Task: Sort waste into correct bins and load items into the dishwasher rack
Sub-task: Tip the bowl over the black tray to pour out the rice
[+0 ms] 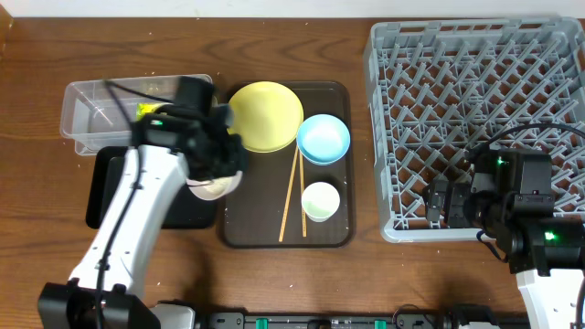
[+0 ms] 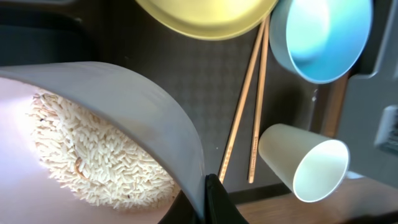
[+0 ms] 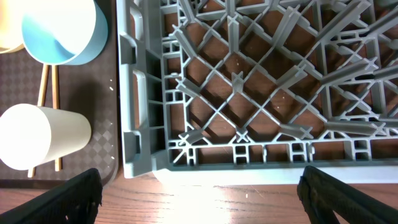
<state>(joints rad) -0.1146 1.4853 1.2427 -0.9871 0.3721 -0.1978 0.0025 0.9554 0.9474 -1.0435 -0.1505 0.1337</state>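
Observation:
My left gripper (image 1: 219, 175) is shut on the rim of the white bowl (image 1: 214, 187), which it holds over the left edge of the brown tray beside the shallow black bin (image 1: 108, 187). In the left wrist view the bowl (image 2: 143, 106) holds a heap of white rice (image 2: 93, 149), and my fingertips (image 2: 217, 202) pinch its wall. On the brown tray lie the yellow plate (image 1: 265, 115), blue bowl (image 1: 323, 139), white cup (image 1: 320, 201) and two chopsticks (image 1: 292, 196). My right gripper (image 1: 439, 201) stands open at the near-left corner of the grey rack (image 1: 484, 110), holding nothing.
The clear tub (image 1: 91, 114) at the far left holds a green wrapper (image 1: 146, 110). The brown serving tray (image 1: 242, 233) sits between the bins and the rack. In the right wrist view the rack's front wall (image 3: 249, 155) is just ahead, with bare wood below it.

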